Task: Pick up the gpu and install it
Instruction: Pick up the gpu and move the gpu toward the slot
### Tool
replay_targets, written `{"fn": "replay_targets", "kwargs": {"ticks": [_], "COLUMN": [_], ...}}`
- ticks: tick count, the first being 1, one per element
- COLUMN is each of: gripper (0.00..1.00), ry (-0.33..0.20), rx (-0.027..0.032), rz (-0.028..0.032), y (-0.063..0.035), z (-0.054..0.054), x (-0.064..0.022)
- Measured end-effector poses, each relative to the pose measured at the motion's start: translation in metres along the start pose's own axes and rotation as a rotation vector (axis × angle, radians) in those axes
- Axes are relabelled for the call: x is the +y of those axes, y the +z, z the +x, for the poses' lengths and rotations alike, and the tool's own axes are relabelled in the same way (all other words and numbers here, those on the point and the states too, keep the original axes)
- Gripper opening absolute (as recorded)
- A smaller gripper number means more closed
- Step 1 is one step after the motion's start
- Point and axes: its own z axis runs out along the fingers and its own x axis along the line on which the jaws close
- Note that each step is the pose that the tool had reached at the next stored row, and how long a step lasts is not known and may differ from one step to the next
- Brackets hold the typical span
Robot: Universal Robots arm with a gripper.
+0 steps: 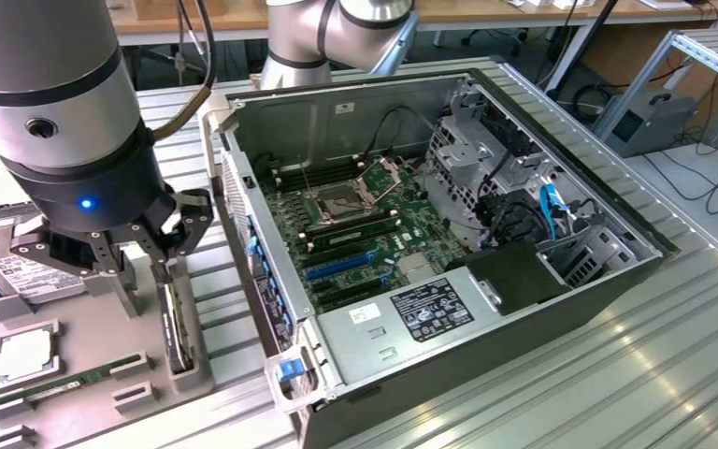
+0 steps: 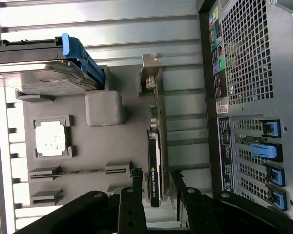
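The gpu (image 2: 156,141) is stood on edge along the grey tray's (image 2: 112,146) edge nearest the computer case (image 2: 254,58), seemingly so its faces are offered to the gripper (image 2: 155,173), spread astride it, not yet clasping

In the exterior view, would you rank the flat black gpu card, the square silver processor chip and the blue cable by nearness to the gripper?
1. gpu card, beneath the gripper.
2. Processor chip, in the tray.
3. Blue cable, inside the case.
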Motion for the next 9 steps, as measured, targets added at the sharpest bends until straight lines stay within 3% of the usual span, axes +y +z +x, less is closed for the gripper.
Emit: {"fn": "replay_targets", "kwargs": {"ticks": [9], "gripper": [0.36], "ry": [0.0], "rx": [0.0005], "rz": [0.0001], "y": [0.0198], "z": [0.0], "x": [-0.0015]}}
